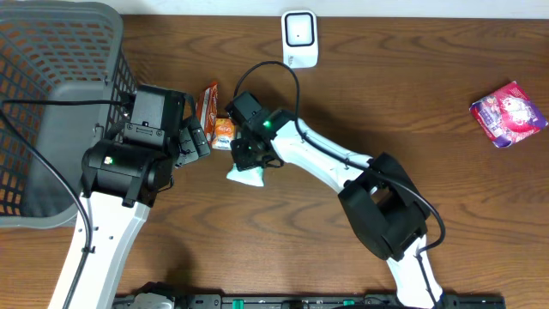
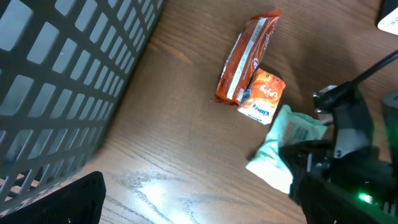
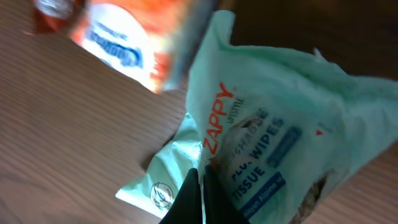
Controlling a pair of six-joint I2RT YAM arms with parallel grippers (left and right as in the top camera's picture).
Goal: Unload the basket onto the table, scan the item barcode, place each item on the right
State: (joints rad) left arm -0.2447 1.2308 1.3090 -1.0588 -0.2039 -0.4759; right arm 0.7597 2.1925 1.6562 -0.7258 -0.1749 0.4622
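One item in hand | right gripper [image 3: 199,180] pressed together, apparently pinching mint-green plastic wipes packet [image 1: 246,176] by its edge, below-left of white boxy barcode scanner [image 1: 299,36] | left gripper [image 1: 196,137] spread, empty | step: pickup | next: open, grip packet again

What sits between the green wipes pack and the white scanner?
The right claw and a black cable. The right claw holds the wipes pack; the orange snack packets lie aside.
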